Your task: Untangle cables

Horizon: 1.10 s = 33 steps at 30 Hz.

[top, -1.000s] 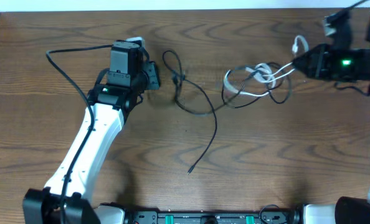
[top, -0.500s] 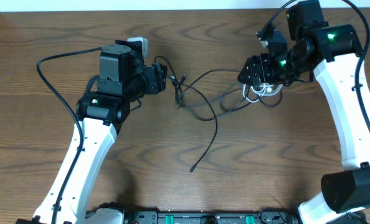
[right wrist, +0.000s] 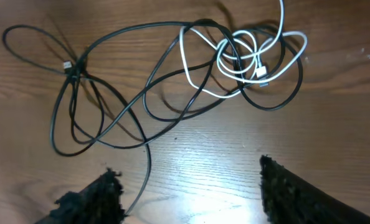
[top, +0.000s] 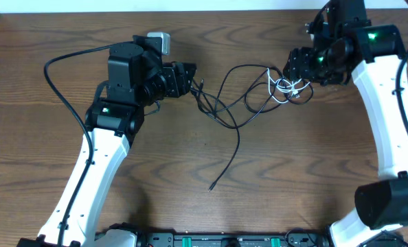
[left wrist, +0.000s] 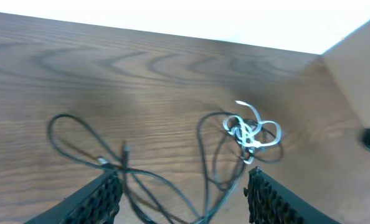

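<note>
Left fingers (left wrist: 101, 196) and right fingers (right wrist: 284, 186) spread wide, grasping nothing, at opposite ends of black cables (right wrist: 75, 73) knotted with white cable (right wrist: 258, 71) on table (top: 293, 171), tangle stretched left-right, one black end pointing toward near edge.

Black cables (right wrist: 78, 71) and one white cable (right wrist: 258, 68) at upper right lie on a brown table (top: 293, 185) with darker wavy wood grain. The arms (top: 101, 154) are white with black joints.

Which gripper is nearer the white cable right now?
Right. Right gripper is well above the white cable; left gripper is well across the black cables.
</note>
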{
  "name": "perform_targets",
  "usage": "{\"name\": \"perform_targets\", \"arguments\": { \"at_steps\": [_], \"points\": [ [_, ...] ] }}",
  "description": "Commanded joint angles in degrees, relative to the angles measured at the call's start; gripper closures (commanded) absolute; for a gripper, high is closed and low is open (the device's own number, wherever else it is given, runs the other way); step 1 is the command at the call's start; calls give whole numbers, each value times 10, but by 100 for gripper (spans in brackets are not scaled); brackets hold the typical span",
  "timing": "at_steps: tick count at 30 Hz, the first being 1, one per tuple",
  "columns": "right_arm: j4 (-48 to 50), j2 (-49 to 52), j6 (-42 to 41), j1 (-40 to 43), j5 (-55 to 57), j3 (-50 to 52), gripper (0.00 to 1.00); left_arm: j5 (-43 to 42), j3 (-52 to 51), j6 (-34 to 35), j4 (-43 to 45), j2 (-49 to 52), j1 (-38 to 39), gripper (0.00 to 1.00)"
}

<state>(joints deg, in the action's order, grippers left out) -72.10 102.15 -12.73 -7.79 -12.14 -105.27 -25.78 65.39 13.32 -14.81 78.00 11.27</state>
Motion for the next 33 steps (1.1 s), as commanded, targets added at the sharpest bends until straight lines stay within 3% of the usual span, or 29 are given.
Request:
{"name": "perform_targets", "arguments": {
  "at_steps": [1,10,18,27,28,31,33],
  "points": [
    [1,41,-14,-2,10,-9,35,-38,21,7,-2,2,7,33],
    [42,135,21,-23,-6,-9,44,-22,21,24,-34,21,50,34],
    [149,211,-34,-28,-6,-9,56,-16,21,35,-35,65,70,34],
    [209,276,-35,-40,-9,-9,65,-16,21,35,-33,78,79,34],
    [213,280,-35,-42,-9,-9,67,-16,21,35,-33,78,79,34],
    [219,288,-36,-46,-9,-9,91,-16,20,35,-33,78,80,34],
    [221,286,-38,-46,-9,-9,99,-16,20,35,-33,78,80,34]
  ]
}}
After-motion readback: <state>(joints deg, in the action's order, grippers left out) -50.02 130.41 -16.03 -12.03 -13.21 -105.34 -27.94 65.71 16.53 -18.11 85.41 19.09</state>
